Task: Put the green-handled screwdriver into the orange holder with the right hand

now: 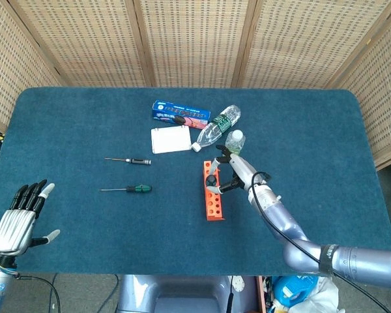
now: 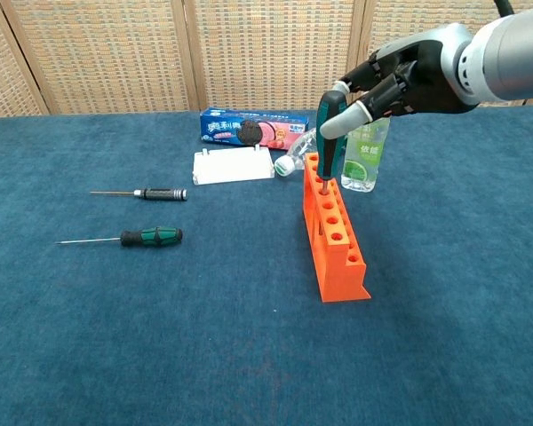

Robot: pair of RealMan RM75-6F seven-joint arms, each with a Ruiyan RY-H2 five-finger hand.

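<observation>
- A blue-covered table (image 1: 85,117) stood before wicker screens.
- My right hand (image 2: 400,84) hovered over the orange holder (image 2: 336,232), fingers (image 2: 342,120) closed around a green-handled screwdriver (image 2: 328,133) standing upright, its tip in a hole at the holder's 12 o'clock end.
- A second green-handled screwdriver (image 2: 124,238) lay at the holder's 9 o'clock.
- My left hand (image 1: 19,218) hovered at the table's 7 o'clock, fingers spread, holding nothing.

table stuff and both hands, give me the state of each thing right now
right hand: holds green-handled screwdriver upright, tip in orange holder
left hand: open, holding nothing
second green screwdriver: lying flat
black screwdriver: lying flat
clear bottle: on its side
small bottle: upright
cookie box: lying flat
</observation>
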